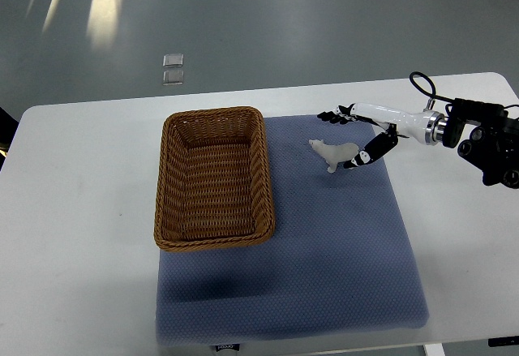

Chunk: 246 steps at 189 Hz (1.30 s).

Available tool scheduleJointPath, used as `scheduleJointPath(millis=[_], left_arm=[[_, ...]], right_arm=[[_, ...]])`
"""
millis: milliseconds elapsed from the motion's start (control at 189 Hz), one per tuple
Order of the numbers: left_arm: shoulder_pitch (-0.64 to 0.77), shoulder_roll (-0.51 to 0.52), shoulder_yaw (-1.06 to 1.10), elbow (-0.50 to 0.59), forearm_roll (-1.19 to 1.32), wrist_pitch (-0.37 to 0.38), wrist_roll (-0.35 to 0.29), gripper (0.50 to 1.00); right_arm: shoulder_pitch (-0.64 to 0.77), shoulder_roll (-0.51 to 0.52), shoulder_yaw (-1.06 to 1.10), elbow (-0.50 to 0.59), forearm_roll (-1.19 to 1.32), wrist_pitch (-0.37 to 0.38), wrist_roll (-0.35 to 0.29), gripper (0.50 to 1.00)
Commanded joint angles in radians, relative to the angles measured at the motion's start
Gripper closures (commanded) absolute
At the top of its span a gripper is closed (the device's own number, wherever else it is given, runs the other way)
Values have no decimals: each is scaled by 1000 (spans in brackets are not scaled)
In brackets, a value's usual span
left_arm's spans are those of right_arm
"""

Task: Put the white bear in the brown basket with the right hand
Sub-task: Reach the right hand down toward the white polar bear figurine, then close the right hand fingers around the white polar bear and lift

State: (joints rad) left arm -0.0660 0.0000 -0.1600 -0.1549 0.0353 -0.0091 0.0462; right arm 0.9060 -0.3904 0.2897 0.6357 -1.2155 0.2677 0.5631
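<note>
Even, bright overhead light; sunlit streaks glare on the floor (105, 7) at upper left, the basket (214, 179) casts soft shadow, focus stays sharp

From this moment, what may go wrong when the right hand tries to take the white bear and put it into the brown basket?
1. The right hand is spread around the small white bear, which stands upright on the blue mat; closing fingers may tip it over or push it away.
2. The brown basket has a raised rim on the bear's side. A low carry might hit it and shift the basket.
</note>
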Motion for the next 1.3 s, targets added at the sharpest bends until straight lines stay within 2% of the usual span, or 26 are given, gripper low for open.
scheduleJointPath(millis=[0, 143, 386, 460, 608, 788, 899, 1011, 1296], left_arm=[[0, 0, 0, -2, 0, 0, 0, 500], [0, 0, 0, -2, 0, 0, 0, 500], [0, 0, 0, -6, 0, 0, 0, 500], [0, 0, 0, -6, 0, 0, 0, 500], [2, 0, 0, -8, 0, 0, 0, 500], [6, 0, 0, -8, 0, 0, 0, 500], [6, 0, 0, -6, 0, 0, 0, 500], [8, 0, 0, -6, 0, 0, 0, 500], [8, 0, 0, -8, 0, 0, 0, 500]], right_arm=[[1, 5, -52, -2, -1, -53, -2, 611], [2, 10, -84, -5, -1, -90, -9, 648], [1, 12, -86, -7, -2, -107, -12, 707], [1, 12, -100, -8, -2, -110, -17, 738], [5, 15, -139, -7, -2, -162, -28, 797], [7, 15, -146, -5, -4, -166, -29, 846], [8, 16, -146, -5, -2, -168, -29, 901], [16, 16, -146, -7, -4, -168, -29, 1000], [85, 22, -142, 5, 1, -189, -29, 1000]])
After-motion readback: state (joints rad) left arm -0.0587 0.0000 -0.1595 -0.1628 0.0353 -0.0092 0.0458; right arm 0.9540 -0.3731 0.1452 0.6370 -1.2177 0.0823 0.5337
